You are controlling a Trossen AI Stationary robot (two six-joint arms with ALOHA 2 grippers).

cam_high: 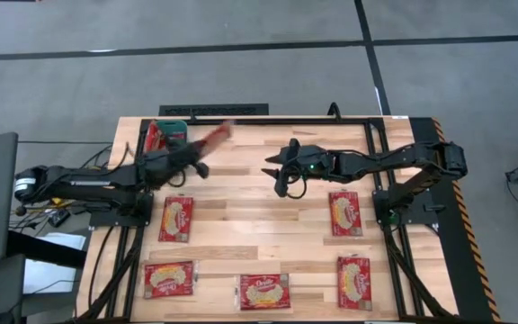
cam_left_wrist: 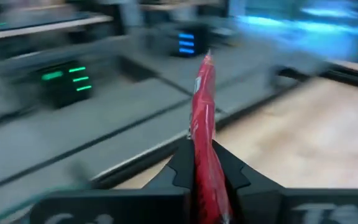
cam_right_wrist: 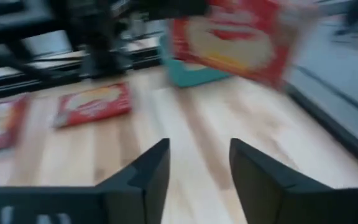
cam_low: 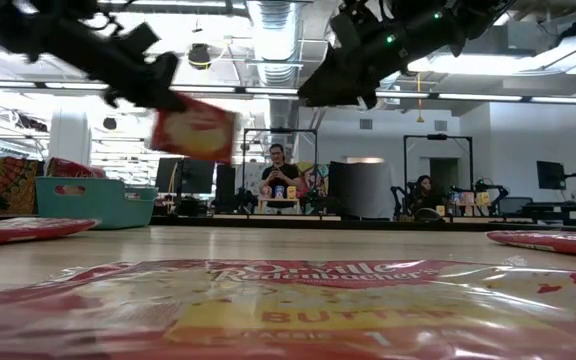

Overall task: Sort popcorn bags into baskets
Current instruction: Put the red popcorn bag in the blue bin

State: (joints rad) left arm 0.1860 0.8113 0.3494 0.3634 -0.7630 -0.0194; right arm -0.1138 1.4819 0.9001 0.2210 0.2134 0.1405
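My left gripper point(cam_high: 200, 156) is shut on a red popcorn bag point(cam_high: 216, 137) and holds it in the air just right of the teal basket point(cam_high: 169, 135), near the table's far left corner. The basket holds red bags. The low view shows the held bag point(cam_low: 196, 128) well above the table and the basket point(cam_low: 93, 200) behind it. My right gripper point(cam_high: 277, 171) hovers open over the middle of the table's far half and touches nothing. Several more bags lie flat on the wood, such as one point(cam_high: 176, 219) near the left arm. My left gripper pinches the bag between its two fingers point(cam_left_wrist: 178, 167), one on each flat face, at the bag's near end point(cam_left_wrist: 205, 155). The bag point(cam_left_wrist: 202, 106) sticks out past the fingertips edge-on, lifted clear of the table and tilted.
Bags lie flat at the near left point(cam_high: 169, 279), near middle point(cam_high: 263, 292), right point(cam_high: 344, 213) and near right point(cam_high: 353, 281). The near-middle bag point(cam_low: 288, 310) fills the low view's foreground. Bare wood lies between the two grippers. People sit in the room beyond the table.
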